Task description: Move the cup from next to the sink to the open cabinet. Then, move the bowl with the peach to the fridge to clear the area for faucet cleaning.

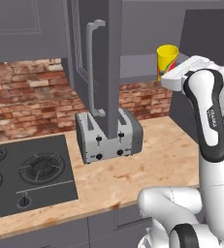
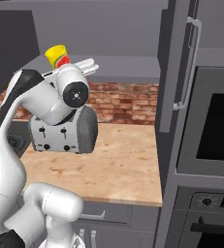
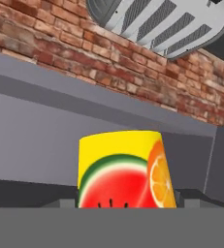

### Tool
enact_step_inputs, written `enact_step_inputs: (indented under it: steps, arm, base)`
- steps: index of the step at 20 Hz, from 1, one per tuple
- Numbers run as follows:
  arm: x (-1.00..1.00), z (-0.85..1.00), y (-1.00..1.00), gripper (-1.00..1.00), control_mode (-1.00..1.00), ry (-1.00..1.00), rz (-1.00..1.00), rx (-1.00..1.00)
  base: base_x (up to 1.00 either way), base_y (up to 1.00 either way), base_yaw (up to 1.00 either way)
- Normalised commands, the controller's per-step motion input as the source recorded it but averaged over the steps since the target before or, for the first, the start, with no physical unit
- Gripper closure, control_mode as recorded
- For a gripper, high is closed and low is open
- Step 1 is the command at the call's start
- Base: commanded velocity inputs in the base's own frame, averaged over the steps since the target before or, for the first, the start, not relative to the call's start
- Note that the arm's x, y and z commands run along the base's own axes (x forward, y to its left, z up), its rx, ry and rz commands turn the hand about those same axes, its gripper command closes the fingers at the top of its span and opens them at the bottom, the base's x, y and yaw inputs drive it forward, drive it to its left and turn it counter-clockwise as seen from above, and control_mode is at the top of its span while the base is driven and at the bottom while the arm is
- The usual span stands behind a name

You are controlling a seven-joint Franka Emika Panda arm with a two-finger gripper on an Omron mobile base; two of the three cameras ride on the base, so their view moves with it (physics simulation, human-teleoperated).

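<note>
Arm reared up high in front of you, elbow bent, wrist reaching level toward the open cabinet (image 1: 133,63). One cup (image 3: 125,170), and it's right at your gripper, filling the hand view with its watermelon-and-orange print, tight against the hand. Whether the jaws are clamped on it, you can't tell. It sits up at the shelf. Beyond: one toaster (image 1: 108,137) on the counter (image 2: 123,164), one cooktop (image 1: 26,174), brick wall (image 1: 21,101) behind.

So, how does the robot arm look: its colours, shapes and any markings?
The arm has glossy white, rounded segments with dark grey bands along its joints. One dark band carries small pale lettering, too small to read. A round dark cap with a grey centre closes one joint, ahead of the flat white pincer mount.
</note>
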Motion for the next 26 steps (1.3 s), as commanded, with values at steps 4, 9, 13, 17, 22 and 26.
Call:
enact_step_inputs:
  steps: [4,9,13,17,22,26]
  arm:
    - [0.0,0.06,0.0,1.0,-1.0,0.09,-0.07,0.27]
    - [0.04,0.0,0.0,1.0,-1.0,0.0,0.0,0.0]
    - [0.41,0.0,0.0,1.0,-1.0,0.0,-0.03,0.0]
    - [0.57,0.15,0.0,1.0,-1.0,0.16,-0.05,0.06]
    - [0.52,0.12,0.0,1.0,-1.0,0.18,-0.03,0.04]
    - [0.42,0.0,0.0,1.0,-1.0,0.15,-0.03,0.0]
  base:
    - [0.0,0.0,0.0]
    - [0.0,0.0,0.0]
    - [0.0,0.0,0.0]
    - [0.0,0.0,0.0]
    - [0.0,0.0,0.0]
    - [0.0,0.0,0.0]
